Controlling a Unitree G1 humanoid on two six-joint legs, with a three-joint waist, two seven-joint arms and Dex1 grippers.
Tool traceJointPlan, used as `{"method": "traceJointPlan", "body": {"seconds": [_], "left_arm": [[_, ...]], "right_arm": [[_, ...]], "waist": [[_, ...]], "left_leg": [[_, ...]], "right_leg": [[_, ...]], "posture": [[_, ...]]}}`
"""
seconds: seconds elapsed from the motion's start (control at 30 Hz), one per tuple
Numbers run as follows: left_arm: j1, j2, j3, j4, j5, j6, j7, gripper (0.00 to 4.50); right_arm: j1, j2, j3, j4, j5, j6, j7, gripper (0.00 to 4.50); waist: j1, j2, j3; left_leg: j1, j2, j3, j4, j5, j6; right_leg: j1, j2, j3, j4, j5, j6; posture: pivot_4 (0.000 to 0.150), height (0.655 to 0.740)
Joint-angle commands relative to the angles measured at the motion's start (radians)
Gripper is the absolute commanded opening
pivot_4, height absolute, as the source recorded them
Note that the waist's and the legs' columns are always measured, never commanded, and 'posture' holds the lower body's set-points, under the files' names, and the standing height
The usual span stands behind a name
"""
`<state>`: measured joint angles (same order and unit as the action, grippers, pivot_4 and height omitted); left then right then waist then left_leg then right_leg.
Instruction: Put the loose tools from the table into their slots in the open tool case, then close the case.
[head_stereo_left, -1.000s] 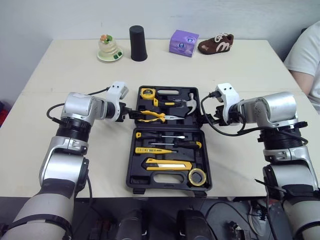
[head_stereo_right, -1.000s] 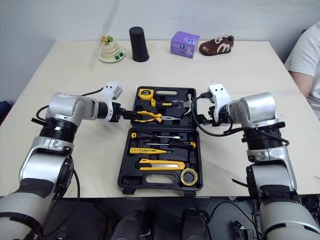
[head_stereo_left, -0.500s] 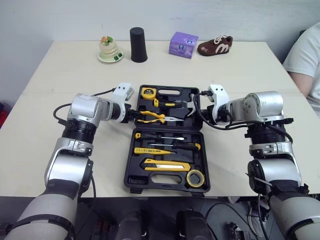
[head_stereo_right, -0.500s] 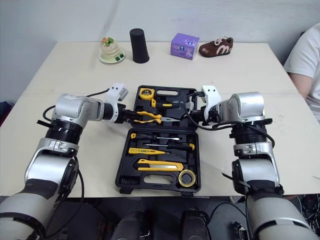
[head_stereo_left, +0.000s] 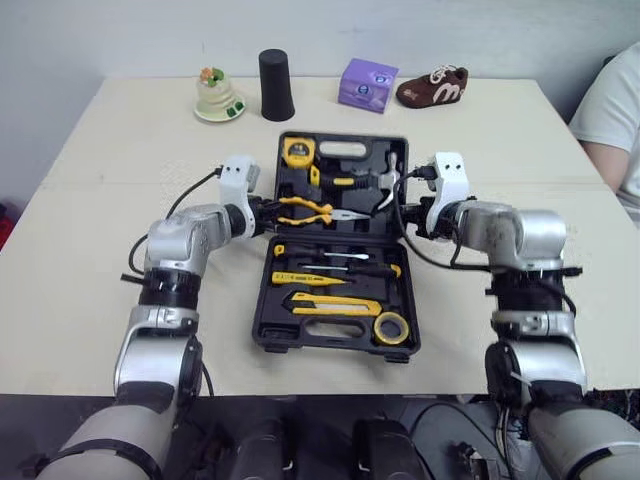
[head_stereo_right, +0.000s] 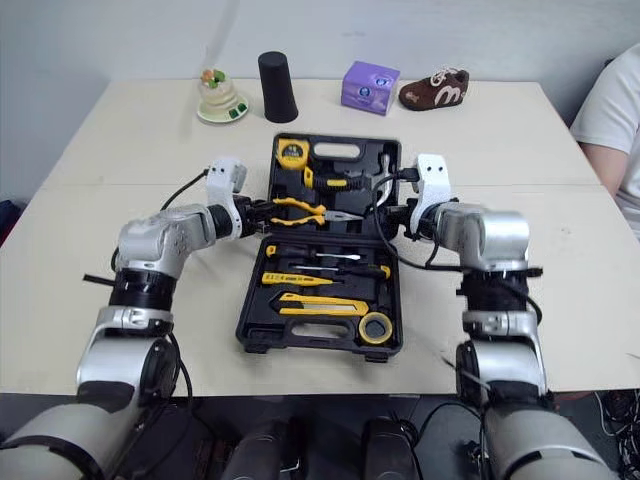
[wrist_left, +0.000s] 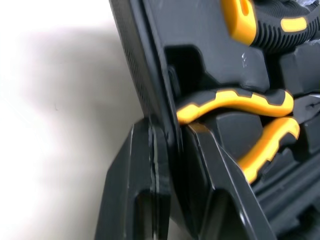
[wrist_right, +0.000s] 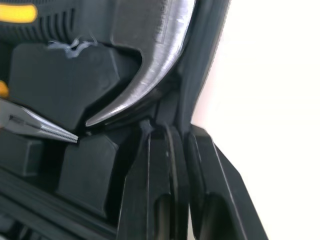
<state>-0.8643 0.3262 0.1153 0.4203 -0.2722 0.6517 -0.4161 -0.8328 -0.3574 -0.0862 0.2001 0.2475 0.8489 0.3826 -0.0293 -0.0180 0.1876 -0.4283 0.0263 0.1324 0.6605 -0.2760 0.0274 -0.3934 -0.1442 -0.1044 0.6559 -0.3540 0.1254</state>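
The tool case (head_stereo_left: 330, 345) sits near the tabletop's (head_stereo_left: 90, 300) front edge, its near half flat. The left pincer (wrist_left: 170, 131) and right pincer (wrist_right: 173, 129) each clamp 1 side wall of the lid (head_stereo_left: 290, 185), which tilts up, carrying pliers (head_stereo_left: 305, 208) and hammer (head_stereo_left: 385, 185).

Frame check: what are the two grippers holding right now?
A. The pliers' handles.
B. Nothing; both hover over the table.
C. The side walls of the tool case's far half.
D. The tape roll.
C: the left gripper straddles the tool case wall beside the pliers, and the right gripper straddles the opposite wall beside the hammer claw.
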Motion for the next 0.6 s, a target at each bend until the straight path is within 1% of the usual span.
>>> {"method": "traceJointPlan", "body": {"seconds": [0.03, 0.1, 0.17, 0.2, 0.27, 0.3, 0.4, 0.47, 0.53, 0.6], "left_arm": [[0.026, 0.02, 0.074, -0.077, 0.01, -0.2, 0.036, 0.12], [0.062, 0.017, 0.089, -0.09, 0.014, -0.224, 0.083, 0.03], [0.104, 0.014, 0.095, -0.111, 0.027, -0.295, 0.115, 0.0], [0.144, 0.021, 0.073, -0.127, 0.062, -0.406, 0.104, 0.0], [0.201, 0.046, 0.025, -0.137, 0.125, -0.57, 0.081, 0.0], [0.228, 0.056, 0.012, -0.139, 0.138, -0.609, 0.07, 0.0], [0.259, 0.076, -0.002, -0.123, 0.15, -0.668, 0.074, 0.0], [0.308, 0.101, -0.017, -0.124, 0.176, -0.771, 0.059, 0.0], [0.339, 0.119, -0.025, -0.113, 0.192, -0.847, 0.047, 0.0], [0.412, 0.177, -0.053, -0.138, 0.229, -0.939, -0.011, 0.0]], "right_arm": [[0.025, -0.018, -0.027, -0.065, -0.022, -0.205, 0.006, 0.0], [0.081, -0.043, 0.005, -0.045, -0.094, -0.386, -0.011, 0.0], [0.143, -0.066, 0.027, -0.011, -0.158, -0.615, -0.019, 0.0], [0.181, -0.097, 0.051, 0.036, -0.218, -0.778, -0.036, 0.0], [0.23, -0.147, 0.094, 0.117, -0.312, -1.042, -0.068, 0.0], [0.252, -0.178, 0.13, 0.156, -0.375, -1.162, -0.097, 0.0], [0.265, -0.227, 0.192, 0.252, -0.461, -1.365, -0.147, 0.0], [0.284, -0.27, 0.219, 0.322, -0.537, -1.49, -0.216, 0.0], [0.287, -0.296, 0.236, 0.382, -0.599, -1.56, -0.288, 0.0], [0.317, -0.338, 0.248, 0.452, -0.635, -1.623, -0.325, 0.0]], "waist": [[-0.001, 0.0, 0.0], [0.0, -0.001, 0.0], [0.0, -0.001, 0.0], [0.0, 0.0, 0.0], [0.0, -0.001, 0.0], [0.0, -0.001, 0.0], [0.0, -0.001, 0.001], [0.0, -0.001, 0.0], [-0.002, -0.001, 0.0], [-0.003, 0.0, 0.0]], "left_leg": [[0.0, 0.0, 0.001, 0.0, 0.0, 0.0], [0.0, 0.001, 0.001, 0.0, 0.0, 0.0], [0.0, 0.001, 0.001, 0.001, 0.0, 0.0], [0.0, 0.0, 0.001, 0.001, 0.0, 0.0], [0.0, 0.0, 0.001, 0.001, 0.0, 0.001], [0.0, -0.001, 0.001, 0.0, 0.0, 0.001], [0.001, -0.001, 0.001, 0.001, 0.0, 0.002], [0.003, -0.001, 0.001, 0.003, 0.0, 0.003], [0.007, 0.0, 0.001, 0.002, 0.0, 0.003], [0.007, 0.001, 0.001, 0.002, 0.0, 0.003]], "right_leg": [[-0.001, 0.0, 0.0, 0.0, 0.0, 0.0], [0.0, 0.0, 0.0, 0.0, 0.0, 0.0], [0.0, 0.0, 0.0, 0.0, 0.0, 0.0], [0.0, -0.001, 0.0, 0.0, 0.0, 0.0], [0.0, -0.002, 0.0, 0.0, 0.0, 0.0], [0.0, -0.002, 0.0, 0.0, 0.0, 0.0], [0.001, -0.003, -0.001, 0.0, 0.0, 0.0], [0.003, -0.004, -0.001, 0.001, 0.0, 0.0], [0.007, -0.003, -0.001, 0.001, 0.0, 0.0], [0.007, -0.003, -0.002, 0.0, 0.0, 0.0]], "posture": [[0.15, 0.74], [0.15, 0.74], [0.15, 0.74], [0.15, 0.74], [0.15, 0.74], [0.15, 0.74], [0.15, 0.74], [0.15, 0.74], [0.15, 0.74], [0.15, 0.74]]}}
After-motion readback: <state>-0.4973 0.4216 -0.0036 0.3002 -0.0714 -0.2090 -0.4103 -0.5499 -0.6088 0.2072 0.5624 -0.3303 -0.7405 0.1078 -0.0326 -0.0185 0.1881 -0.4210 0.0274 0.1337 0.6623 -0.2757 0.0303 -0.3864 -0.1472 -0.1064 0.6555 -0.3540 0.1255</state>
